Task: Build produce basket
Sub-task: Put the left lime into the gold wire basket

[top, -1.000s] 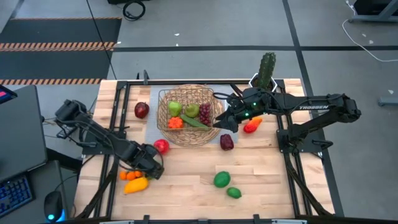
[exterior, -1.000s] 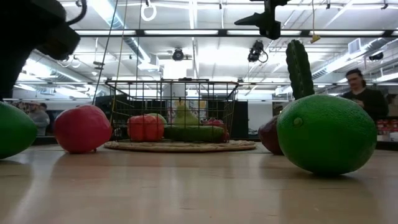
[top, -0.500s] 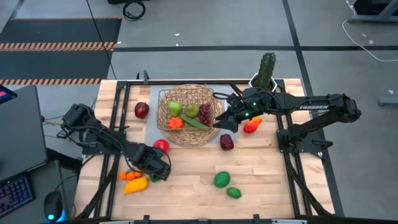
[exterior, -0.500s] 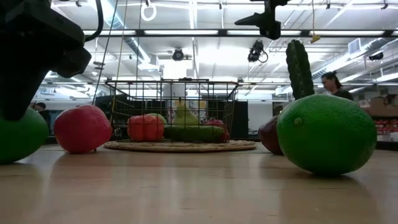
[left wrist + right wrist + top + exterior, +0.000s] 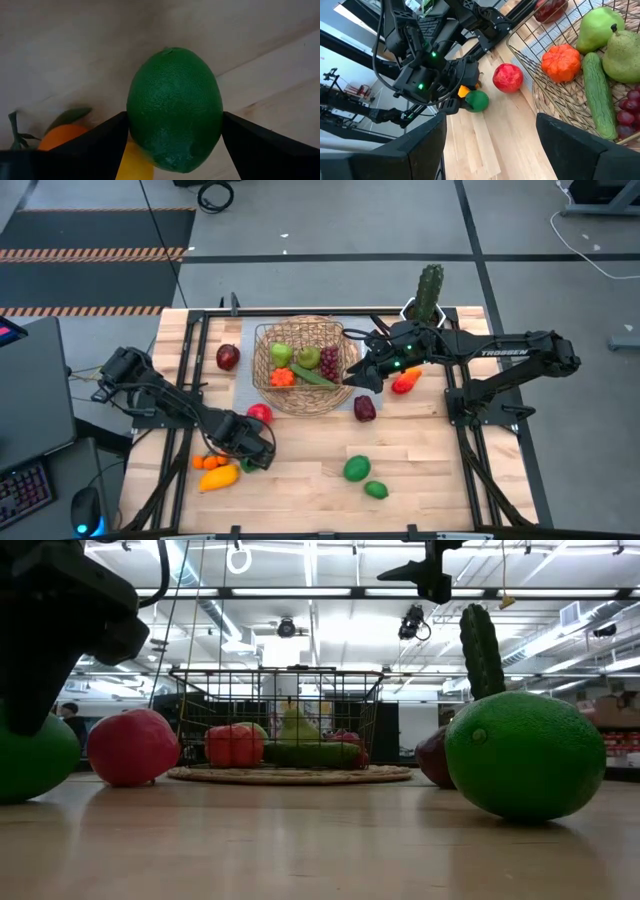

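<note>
Movement over the last second belongs to our left hand (image 5: pixel 247 461): a second ago it sat a touch higher over the bench (image 5: pixel 420 480), half a second ago it had come lower, and since then it has shifted only slightly. In the left wrist view its fingers (image 5: pixel 95 142) now stand on either side of a dark green lime (image 5: pixel 174 107), close to its skin; we cannot tell whether they are pressing it yet, so we call the hand spread around the lime rather than gripping it. The lime rests on the bench, with an orange (image 5: pixel 62 137) and a yellow mango (image 5: pixel 132 165) just beside it.

We judge this means the reach is over and the pinch is the step in hand.

Our right hand (image 5: pixel 362 377) waits by the right rim of the basket (image 5: pixel 300 402), open and holding nothing; it has not moved in that second. The basket, at the far middle of the bench, already holds two pears (image 5: pixel 281 354), a cucumber (image 5: pixel 313 375), grapes (image 5: pixel 329 362) and a small orange piece (image 5: pixel 282 377). A red apple (image 5: pixel 260 414) lies just outside its near left rim, another (image 5: pixel 228 357) to its left, a plum (image 5: pixel 365 409) to its near right, and two more limes (image 5: pixel 357 469) lie close together at the near middle, so we judge much remains
</note>
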Robot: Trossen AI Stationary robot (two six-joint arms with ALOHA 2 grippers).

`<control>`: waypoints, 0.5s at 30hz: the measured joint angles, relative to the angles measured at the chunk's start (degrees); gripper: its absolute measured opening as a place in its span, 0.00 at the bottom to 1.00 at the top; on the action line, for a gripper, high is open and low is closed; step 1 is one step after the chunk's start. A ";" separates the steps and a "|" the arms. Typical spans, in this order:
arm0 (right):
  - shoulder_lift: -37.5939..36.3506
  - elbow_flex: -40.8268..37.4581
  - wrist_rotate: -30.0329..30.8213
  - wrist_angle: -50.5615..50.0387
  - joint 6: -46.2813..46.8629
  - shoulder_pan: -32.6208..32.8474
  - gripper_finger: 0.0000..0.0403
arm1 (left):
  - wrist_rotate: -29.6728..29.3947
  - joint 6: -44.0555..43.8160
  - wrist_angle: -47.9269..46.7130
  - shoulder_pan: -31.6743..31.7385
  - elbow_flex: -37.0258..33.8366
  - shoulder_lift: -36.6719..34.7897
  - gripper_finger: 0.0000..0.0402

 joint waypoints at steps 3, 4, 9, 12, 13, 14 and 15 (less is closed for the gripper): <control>0.00 0.02 0.00 0.07 0.00 0.00 0.77 | -0.54 0.18 0.06 0.00 0.74 0.16 0.76; 0.00 0.00 -0.02 0.07 0.00 0.00 0.77 | -0.79 0.20 0.36 0.00 1.13 0.25 0.75; 0.00 0.00 -0.28 0.57 0.55 0.00 0.77 | -3.03 0.25 0.27 0.03 3.35 0.23 0.73; 0.00 0.00 -0.76 0.66 1.53 0.00 0.77 | -3.34 0.83 0.26 0.50 4.19 0.15 0.72; 0.00 0.00 -1.24 0.70 1.53 0.00 0.77 | -3.36 1.10 0.20 0.74 4.47 0.15 0.72; 0.00 0.00 -1.76 0.70 1.55 0.00 0.77 | -3.37 1.29 0.18 1.07 4.84 0.15 0.72; 0.00 0.00 -2.35 0.75 1.80 0.00 0.77 | -3.36 1.40 0.17 1.44 5.31 0.15 0.72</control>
